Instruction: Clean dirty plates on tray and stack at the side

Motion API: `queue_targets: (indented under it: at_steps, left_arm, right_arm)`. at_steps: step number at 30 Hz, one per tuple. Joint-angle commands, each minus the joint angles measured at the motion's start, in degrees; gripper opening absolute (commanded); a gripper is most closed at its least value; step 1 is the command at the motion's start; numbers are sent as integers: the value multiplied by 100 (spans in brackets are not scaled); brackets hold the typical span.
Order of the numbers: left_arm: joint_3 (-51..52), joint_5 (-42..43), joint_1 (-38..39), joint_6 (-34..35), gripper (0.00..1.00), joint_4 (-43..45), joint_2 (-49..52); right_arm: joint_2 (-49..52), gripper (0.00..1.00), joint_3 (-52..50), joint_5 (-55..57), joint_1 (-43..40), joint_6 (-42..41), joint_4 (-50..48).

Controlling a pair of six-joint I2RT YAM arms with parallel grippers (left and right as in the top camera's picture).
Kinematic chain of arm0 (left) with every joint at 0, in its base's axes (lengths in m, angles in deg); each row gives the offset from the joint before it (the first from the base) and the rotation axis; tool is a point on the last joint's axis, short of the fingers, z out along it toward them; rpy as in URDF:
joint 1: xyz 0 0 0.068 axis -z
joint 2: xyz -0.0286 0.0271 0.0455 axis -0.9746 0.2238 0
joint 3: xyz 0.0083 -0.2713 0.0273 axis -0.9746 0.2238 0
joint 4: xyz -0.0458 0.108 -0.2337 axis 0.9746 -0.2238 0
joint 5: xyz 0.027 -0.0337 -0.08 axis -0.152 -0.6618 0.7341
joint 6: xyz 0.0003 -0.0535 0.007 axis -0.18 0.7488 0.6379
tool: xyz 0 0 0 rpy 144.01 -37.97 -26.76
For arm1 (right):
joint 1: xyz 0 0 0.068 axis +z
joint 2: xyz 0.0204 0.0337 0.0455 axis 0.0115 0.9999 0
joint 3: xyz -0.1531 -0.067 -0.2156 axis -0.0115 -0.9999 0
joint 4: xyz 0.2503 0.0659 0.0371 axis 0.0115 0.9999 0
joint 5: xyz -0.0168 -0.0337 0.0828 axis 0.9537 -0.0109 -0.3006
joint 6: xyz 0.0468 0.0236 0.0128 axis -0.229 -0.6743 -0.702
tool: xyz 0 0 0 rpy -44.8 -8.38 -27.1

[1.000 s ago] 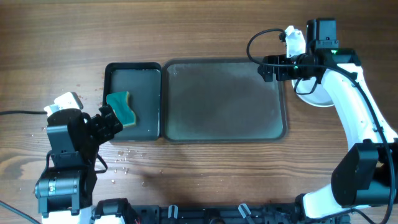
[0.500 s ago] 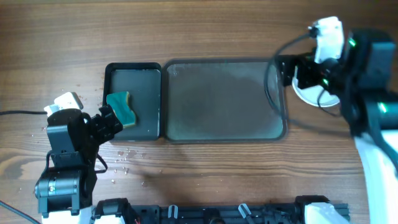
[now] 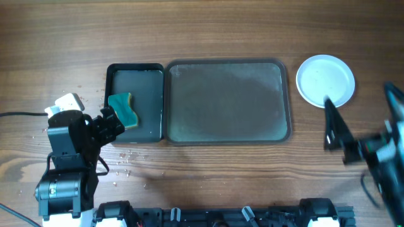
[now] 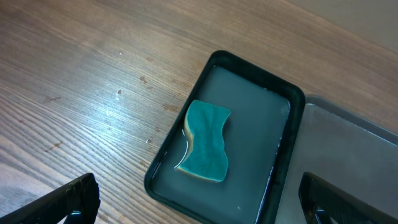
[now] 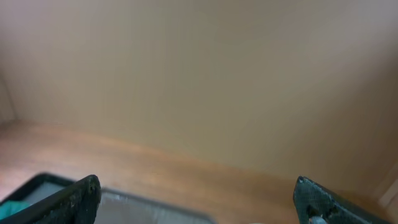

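plates (image 3: 325,81) right of tray (image 3: 227,107): we cannot count stack | right gripper (image 5: 196,204) blurred, cropped, spread wide | left gripper (image 4: 196,202) spread wide

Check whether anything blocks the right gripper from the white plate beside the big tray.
Nothing visible does. The round white plate lies on bare wood tabletop right of the large dark grey tray; the right gripper, jaws open, is apart from it.

A round white plate (image 3: 325,81) lies flat on the bare wood-grain surface (image 3: 221,31), just beside the tray's 3 o'clock edge and apart from it. The dark grey, round-cornered tray (image 3: 227,101) lies flat at centre.
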State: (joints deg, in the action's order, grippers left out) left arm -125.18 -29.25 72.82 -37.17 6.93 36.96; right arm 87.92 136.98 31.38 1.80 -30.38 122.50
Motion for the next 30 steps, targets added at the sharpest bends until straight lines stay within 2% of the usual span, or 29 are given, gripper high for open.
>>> queue_targets:
  at_steps: [1,6,12,16,24,27,30]
  left_arm:
    - [-79,-55,-15,-50,100,13,-9]
    - [-79,-55,-15,-50,100,13,-9]
    - [-79,-55,-15,-50,100,13,-9]
    - [-79,-55,-15,-50,100,13,-9]
    - [-79,-55,-15,-50,100,13,-9]
    - [-79,-55,-15,-50,100,13,-9]
    - [-79,-55,-15,-50,100,13,-9]
  right_arm:
    - [-804,100,-192,138,13,133,-7]
    - [-1646,100,-688,109,13,111,-11]
    - [-2326,100,-1755,83,13,109,-343]
    - [-2699,100,-2900,24,13,111,-1670]
    - [-3298,100,-5165,-173,13,109,-4992]
    - [-3292,100,-5777,-173,13,109,-5692]
    - [-3292,100,-6113,-173,13,111,-5821]
